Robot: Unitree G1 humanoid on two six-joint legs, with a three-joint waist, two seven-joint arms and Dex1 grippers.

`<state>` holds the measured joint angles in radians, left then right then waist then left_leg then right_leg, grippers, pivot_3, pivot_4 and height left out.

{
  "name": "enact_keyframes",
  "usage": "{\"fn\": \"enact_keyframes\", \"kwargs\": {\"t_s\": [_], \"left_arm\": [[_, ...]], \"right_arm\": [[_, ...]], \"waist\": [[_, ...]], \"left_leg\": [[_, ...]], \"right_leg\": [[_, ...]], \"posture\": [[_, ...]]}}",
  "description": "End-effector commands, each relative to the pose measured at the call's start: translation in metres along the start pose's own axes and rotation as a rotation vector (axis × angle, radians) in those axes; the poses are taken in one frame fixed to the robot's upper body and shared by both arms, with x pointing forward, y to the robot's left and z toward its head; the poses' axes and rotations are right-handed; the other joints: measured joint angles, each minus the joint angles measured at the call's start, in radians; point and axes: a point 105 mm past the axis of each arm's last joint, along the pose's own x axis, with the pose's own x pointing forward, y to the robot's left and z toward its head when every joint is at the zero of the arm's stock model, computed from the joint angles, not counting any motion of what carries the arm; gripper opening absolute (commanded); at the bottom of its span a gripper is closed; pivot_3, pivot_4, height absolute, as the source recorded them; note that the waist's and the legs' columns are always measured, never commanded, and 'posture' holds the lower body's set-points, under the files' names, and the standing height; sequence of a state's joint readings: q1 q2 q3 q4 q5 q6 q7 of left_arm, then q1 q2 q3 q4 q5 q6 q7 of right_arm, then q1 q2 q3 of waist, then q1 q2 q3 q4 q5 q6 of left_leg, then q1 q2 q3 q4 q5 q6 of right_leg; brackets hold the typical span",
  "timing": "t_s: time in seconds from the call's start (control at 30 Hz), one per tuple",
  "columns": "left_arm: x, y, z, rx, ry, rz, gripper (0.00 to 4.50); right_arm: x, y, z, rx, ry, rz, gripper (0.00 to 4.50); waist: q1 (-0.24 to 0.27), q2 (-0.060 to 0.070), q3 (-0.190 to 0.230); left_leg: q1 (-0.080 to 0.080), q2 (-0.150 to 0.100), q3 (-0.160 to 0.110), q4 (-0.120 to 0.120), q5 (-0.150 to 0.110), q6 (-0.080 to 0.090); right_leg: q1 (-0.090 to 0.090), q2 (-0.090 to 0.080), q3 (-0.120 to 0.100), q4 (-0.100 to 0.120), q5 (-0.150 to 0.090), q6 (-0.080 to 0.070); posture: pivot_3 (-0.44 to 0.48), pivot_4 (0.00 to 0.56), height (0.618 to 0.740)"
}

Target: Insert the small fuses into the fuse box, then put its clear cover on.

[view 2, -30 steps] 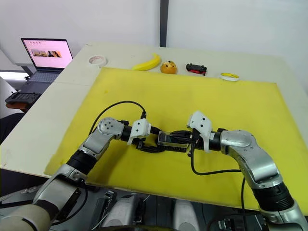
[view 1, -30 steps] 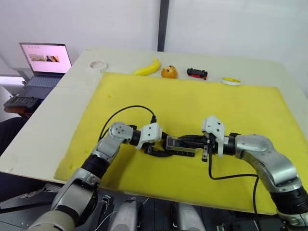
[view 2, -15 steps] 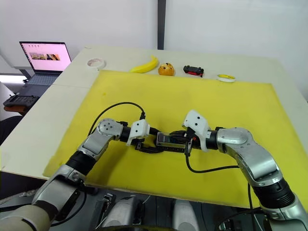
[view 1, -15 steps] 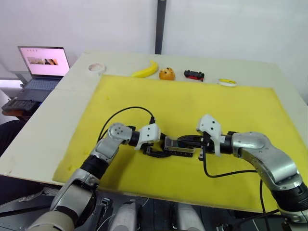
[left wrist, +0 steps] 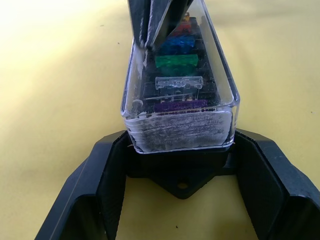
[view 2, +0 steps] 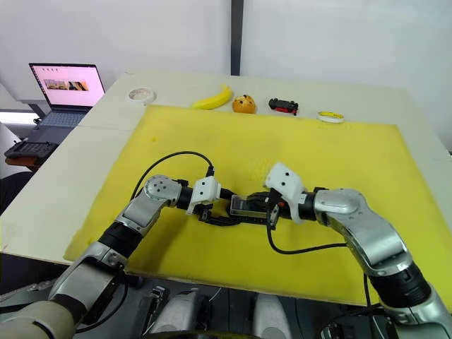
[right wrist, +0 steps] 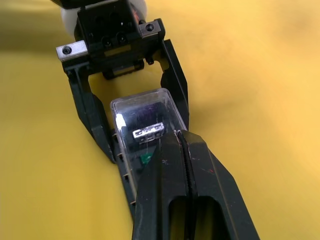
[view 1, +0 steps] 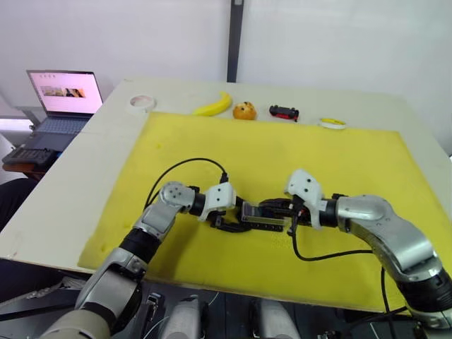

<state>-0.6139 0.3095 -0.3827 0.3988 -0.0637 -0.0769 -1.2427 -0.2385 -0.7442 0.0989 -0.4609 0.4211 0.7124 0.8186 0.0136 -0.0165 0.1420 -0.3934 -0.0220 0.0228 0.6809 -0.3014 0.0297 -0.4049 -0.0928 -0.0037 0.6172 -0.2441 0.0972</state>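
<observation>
Overhead, one fuse box (view 1: pixel 265 218) sits near the front of the yellow mat (view 1: pixel 353 162), with the left gripper (view 1: pixel 233 217) and right gripper (view 1: pixel 281 210) meeting at it from either side; a banana (view 1: pixel 214 106), orange (view 1: pixel 244 111), toy car (view 1: pixel 284 112) and two tape rolls line the white table (view 1: pixel 85 162). Left wrist: open fingers (left wrist: pixel 95 190) flank the box; one clear cover (left wrist: pixel 180 100) sits over six visible fuses (left wrist: pixel 176 61). Right wrist: closed fingers (right wrist: pixel 172 190) press on the cover, gripping nothing.

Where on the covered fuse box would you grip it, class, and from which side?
Grip the fuse box across its two long sides, low on the black base, coming in from its short end as the left gripper does. The clear cover is smooth, so higher up looks slippery.
</observation>
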Motion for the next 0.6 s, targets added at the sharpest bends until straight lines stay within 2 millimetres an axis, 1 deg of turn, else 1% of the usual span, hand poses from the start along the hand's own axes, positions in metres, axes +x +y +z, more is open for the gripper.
{"fn": "enact_keyframes", "kwargs": {"t_s": [0.03,0.07,0.13,0.17,0.23,0.27,0.3,0.37,0.43,0.5,0.53,0.57,0.6], "left_arm": [[-0.001,0.002,0.008,0.052,-0.009,-0.001,2.59],[-0.001,0.001,0.007,0.050,-0.008,-0.002,2.59],[-0.001,0.000,0.006,0.049,-0.006,-0.005,2.59],[-0.001,0.000,0.006,0.049,-0.006,-0.005,2.59],[-0.001,-0.001,0.006,0.045,-0.007,-0.006,2.59],[-0.001,-0.001,0.006,0.043,-0.008,-0.006,2.59],[-0.001,-0.001,0.005,0.043,-0.007,-0.007,2.59],[-0.001,-0.002,0.004,0.042,-0.003,-0.009,2.59],[-0.001,-0.001,0.003,0.043,0.003,-0.011,2.59],[-0.002,0.000,0.000,0.036,0.017,-0.009,2.59],[-0.003,0.001,-0.001,0.027,0.021,-0.009,2.59],[-0.005,0.002,-0.002,0.011,0.027,-0.006,3.09],[-0.014,0.004,-0.003,-0.004,0.035,0.002,3.68]], "right_arm": [[-0.018,-0.001,0.025,0.003,-0.111,-0.019,0.03],[-0.029,-0.003,0.033,-0.015,-0.125,-0.032,0.03],[-0.048,-0.004,0.039,-0.045,-0.118,-0.043,0.03],[-0.053,-0.003,0.039,-0.054,-0.112,-0.044,0.03],[-0.077,-0.004,0.037,-0.081,-0.066,-0.047,0.03],[-0.084,-0.003,0.036,-0.088,-0.049,-0.045,0.03],[-0.094,-0.001,0.034,-0.093,-0.022,-0.029,0.27],[-0.109,0.005,0.030,-0.101,0.030,0.010,0.91],[-0.118,0.008,0.028,-0.103,0.060,0.029,1.94],[-0.123,0.007,0.028,-0.114,0.069,0.010,2.85],[-0.124,0.005,0.028,-0.115,0.068,0.000,3.38],[-0.124,0.005,0.029,-0.116,0.065,-0.007,3.94],[-0.125,0.005,0.030,-0.119,0.062,-0.009,4.44]], "waist": [[0.000,0.002,0.001],[0.000,0.003,0.002],[0.002,0.006,0.003],[0.002,0.006,0.003],[0.004,0.006,0.003],[0.004,0.006,0.003],[0.002,0.006,0.003],[0.001,0.006,0.003],[0.001,0.007,0.003],[0.000,0.007,0.003],[0.000,0.006,0.003],[0.000,0.006,0.003],[0.000,0.006,0.003]], "left_leg": [[-0.001,0.000,0.000,0.000,0.000,0.000],[-0.003,0.000,0.000,0.000,0.000,0.000],[-0.008,-0.001,0.000,0.001,0.000,0.000],[-0.010,-0.001,0.000,0.002,0.000,0.000],[-0.012,-0.001,0.000,0.002,0.000,0.000],[-0.013,-0.001,0.000,0.001,0.000,0.000],[-0.014,-0.001,0.000,0.001,0.000,0.000],[-0.014,-0.002,0.000,0.002,0.000,0.000],[-0.013,-0.001,0.000,0.002,0.000,0.000],[-0.013,-0.001,0.000,0.002,0.000,0.000],[-0.013,-0.001,0.000,0.002,0.000,0.000],[-0.013,-0.001,0.000,0.002,0.000,0.000],[-0.013,-0.001,0.000,0.002,0.000,0.000]], "right_leg": [[-0.001,0.000,0.000,0.000,0.000,0.000],[-0.003,-0.001,0.000,0.000,0.000,0.000],[-0.007,-0.001,0.000,0.001,0.000,0.000],[-0.009,-0.001,0.000,0.001,0.001,0.001],[-0.011,-0.001,0.000,0.000,0.002,0.003],[-0.012,-0.001,-0.001,0.000,0.002,0.003],[-0.013,-0.001,-0.001,0.000,0.002,0.003],[-0.012,-0.001,-0.001,0.000,0.002,0.003],[-0.012,-0.001,-0.001,0.000,0.002,0.003],[-0.011,-0.001,-0.001,0.000,0.001,0.001],[-0.011,-0.001,-0.001,0.000,0.001,0.001],[-0.011,-0.001,-0.001,0.000,0.001,0.001],[-0.011,-0.001,-0.001,0.000,0.001,0.001]], "posture": [[0.000,0.150,0.740],[0.000,0.150,0.740],[0.000,0.150,0.740],[0.000,0.150,0.740],[0.000,0.150,0.740],[0.000,0.150,0.740],[0.000,0.150,0.740],[0.000,0.150,0.740],[0.000,0.150,0.740],[0.000,0.150,0.740],[0.000,0.150,0.740],[0.000,0.150,0.740],[0.000,0.150,0.740]]}}
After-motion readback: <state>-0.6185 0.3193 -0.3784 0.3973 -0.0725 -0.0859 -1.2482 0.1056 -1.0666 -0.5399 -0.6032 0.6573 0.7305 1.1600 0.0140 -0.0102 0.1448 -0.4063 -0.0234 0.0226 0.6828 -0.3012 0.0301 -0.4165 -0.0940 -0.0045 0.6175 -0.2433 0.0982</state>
